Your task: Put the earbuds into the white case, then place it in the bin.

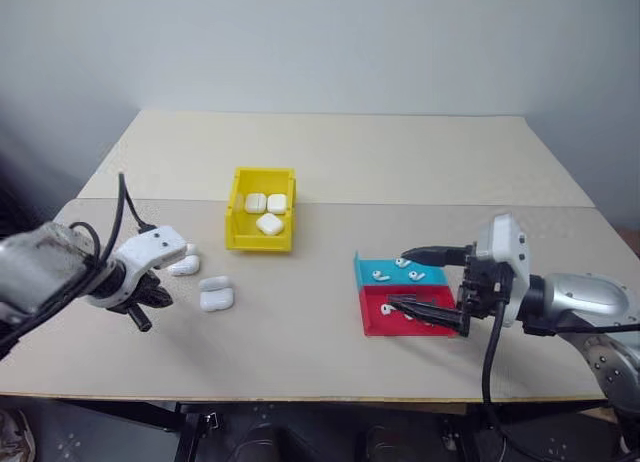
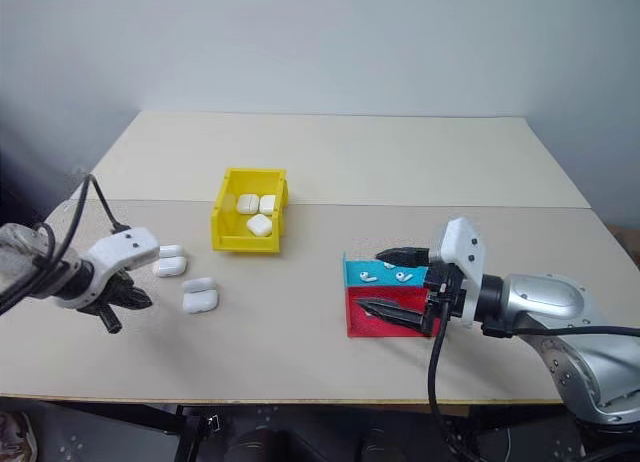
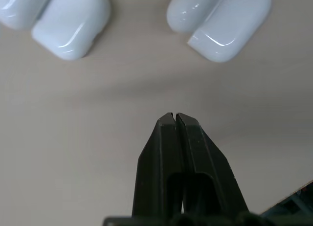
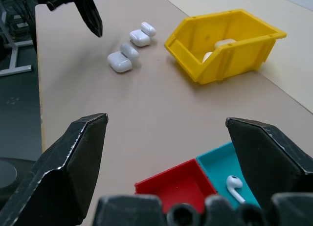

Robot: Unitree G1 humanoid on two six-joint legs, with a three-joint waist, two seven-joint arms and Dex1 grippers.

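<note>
Two white cases lie with their lids flipped open on the table, one (image 1: 183, 265) just right of my left wrist and one (image 1: 216, 295) a little nearer the front. My left gripper (image 1: 144, 323) points down at the bare table to their left, shut with nothing between its fingers (image 3: 172, 119); it stays apart from both cases (image 3: 68, 20) (image 3: 220, 20). Small white earbuds (image 1: 380, 276) lie in a teal tray (image 1: 432, 276) and a red tray (image 1: 375, 322). My right gripper (image 1: 398, 278) hangs open just above those trays. The yellow bin (image 1: 236, 214) holds three closed white cases.
The bin stands behind the open cases, at the seam with a second table top (image 1: 400, 152) farther back. The two trays sit one behind the other at the right. Bare table (image 1: 300, 332) stretches between the cases and the trays, down to the front edge.
</note>
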